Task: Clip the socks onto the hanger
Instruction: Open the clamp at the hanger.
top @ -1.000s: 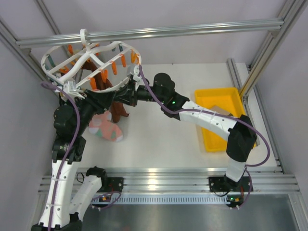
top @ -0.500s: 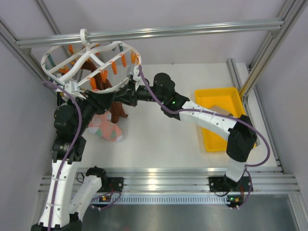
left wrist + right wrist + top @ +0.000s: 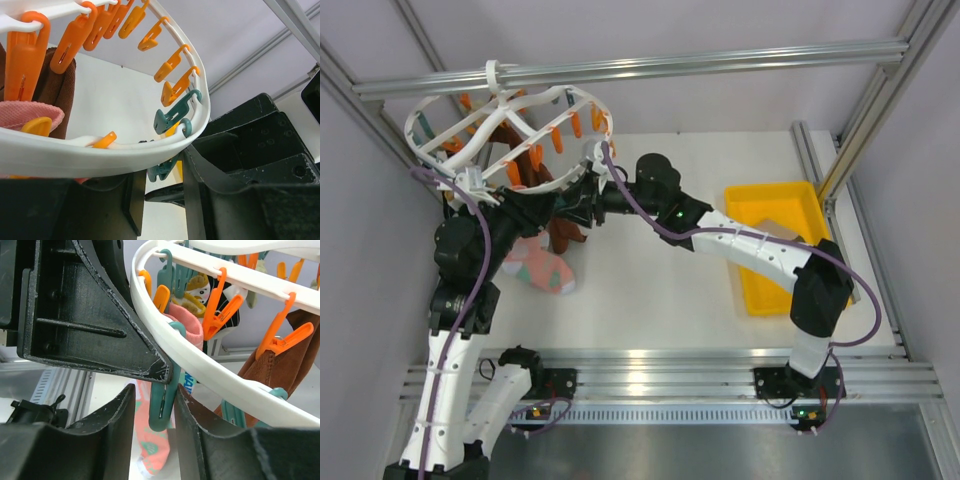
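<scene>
Nearby, teal clip, hanger rim (image 3: 210, 366) — across right hand (image 3: 154, 400)

my right arm has hardly moved in the top view: its wrist and right claw (image 3: 576, 212) are still at the near rim of the hanger (image 3: 450, 115), close up against my left claw (image 3: 548, 206), as they were before. my right elbow joint sits where it was too. the claw hides about as much of the brown sock (image 3: 566, 238) hanging below the rim as before. my right jaws, nearly shut a moment ago, have parted and now stand on either side of a teal clip (image 3: 162, 407).
</scene>
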Controlling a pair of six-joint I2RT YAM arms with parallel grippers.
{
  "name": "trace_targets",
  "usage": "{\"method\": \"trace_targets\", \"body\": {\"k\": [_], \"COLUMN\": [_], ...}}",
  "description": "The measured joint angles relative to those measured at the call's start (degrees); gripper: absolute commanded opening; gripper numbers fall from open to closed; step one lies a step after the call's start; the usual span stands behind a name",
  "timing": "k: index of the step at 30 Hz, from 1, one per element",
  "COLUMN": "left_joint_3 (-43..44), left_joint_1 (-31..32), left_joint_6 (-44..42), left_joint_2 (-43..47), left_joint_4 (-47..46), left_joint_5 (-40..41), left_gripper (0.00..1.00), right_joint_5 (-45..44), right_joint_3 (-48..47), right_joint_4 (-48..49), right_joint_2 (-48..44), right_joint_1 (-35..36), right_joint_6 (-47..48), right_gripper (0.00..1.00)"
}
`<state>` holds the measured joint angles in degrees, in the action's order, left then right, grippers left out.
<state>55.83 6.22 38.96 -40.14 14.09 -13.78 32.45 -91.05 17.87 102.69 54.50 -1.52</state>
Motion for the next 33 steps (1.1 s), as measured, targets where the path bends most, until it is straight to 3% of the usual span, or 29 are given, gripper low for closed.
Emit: {"method": "trace_targets", "body": {"k": [3, 5, 9, 10, 11, 13, 15, 23, 27, 30, 32, 33], "left_joint_3": [0.0, 0.0, -0.02, -0.02, -0.04, -0.17, -0.2, -0.2, -0.2, -0.2, -0.2, -0.17], "left_joint_1": [0.04, 0.07, 0.09, 0.09, 0.09, 0.09, 0.09, 0.09, 0.09, 0.2, 0.24, 0.26], "left_joint_6": [0.22, 0.44, 0.59, 0.66, 0.74, 0.98, 1.09, 1.49, 1.66, 1.86, 1.7, 1.75], "left_joint_2": [-0.13, -0.13, -0.09, -0.09, -0.02, 0.13, 0.15, -1.09, -1.64, -1.64, -1.62, -1.6], "left_joint_4": [0.11, 0.07, 0.11, 0.09, 0.07, -0.07, -0.13, -0.33, -0.31, -0.33, -0.2, -0.11], "left_joint_5": [-0.04, -0.07, -0.24, -0.28, -0.31, -0.26, -0.2, 0.13, 0.17, 0.13, 0.22, 0.24], "left_gripper": [0.0, 0.0, 0.03, 0.11, 0.27, 0.38, 0.45, 0.55, 0.52, 0.43, 0.26, 0.21], "right_joint_5": [-0.07, -0.26, -1.7, -1.9, -1.97, -1.97, -2.05, -3.41, -4.13, -4.26, -4.37, -4.37], "right_joint_3": [0.0, 0.0, 0.0, 0.0, 0.0, -0.02, -0.02, -0.02, -0.02, -0.02, -0.02, -0.02], "right_joint_4": [-1.14, -1.73, -2.21, -2.29, -2.29, -2.29, -2.27, -2.23, -2.75, -2.97, -3.19, -3.39], "right_joint_2": [0.0, 0.0, 0.0, 0.0, 0.0, 0.0, 0.0, 0.0, 0.0, 0.0, 0.0, 0.0], "right_joint_1": [0.11, 0.11, -0.07, -0.07, -0.07, -0.04, -0.02, 0.09, 0.09, 0.11, 0.11, 0.11], "right_joint_6": [0.52, 1.29, 1.57, 1.49, 1.51, 1.51, 1.57, 3.52, 4.68, 5.16, 5.38, 5.42], "right_gripper": [0.33, 0.27, 0.0, 0.0, 0.0, 0.0, 0.0, 0.0, 0.0, 0.0, 0.01, 0.08]}}
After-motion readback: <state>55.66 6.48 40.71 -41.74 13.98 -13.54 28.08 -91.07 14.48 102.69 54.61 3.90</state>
